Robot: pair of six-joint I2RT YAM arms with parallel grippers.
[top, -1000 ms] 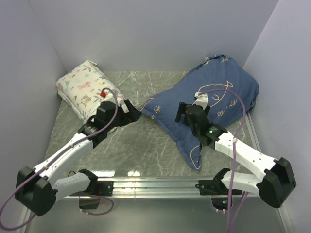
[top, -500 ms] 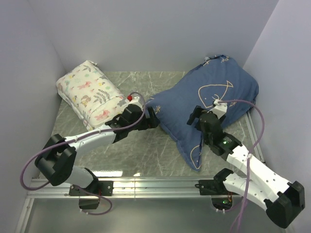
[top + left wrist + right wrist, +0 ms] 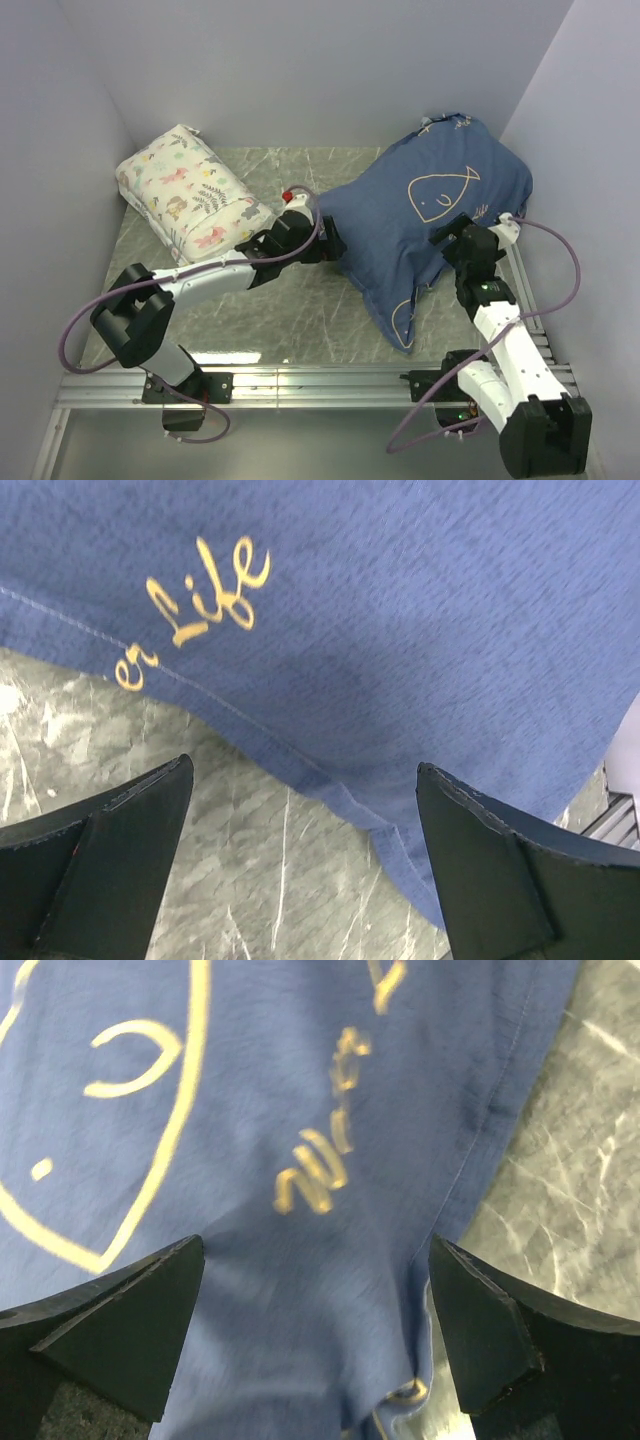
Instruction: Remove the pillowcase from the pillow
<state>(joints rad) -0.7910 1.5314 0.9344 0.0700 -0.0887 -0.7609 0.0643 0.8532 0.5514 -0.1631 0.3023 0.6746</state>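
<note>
Pillowcase [image 3: 420, 215] looking soft, light, likely bunching when pulled. Left gripper [image 3: 332, 244] hovering at hem [image 3: 330, 792], right gripper [image 3: 455, 232] hovering over cloth, both spread wide, grasping nothing. Hem offering best pinch.

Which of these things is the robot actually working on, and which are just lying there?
In the job: pillowcase, plump with the pillow hidden inside; left gripper and right gripper, both open, by its edges.
Lying about: floral pillow.
</note>
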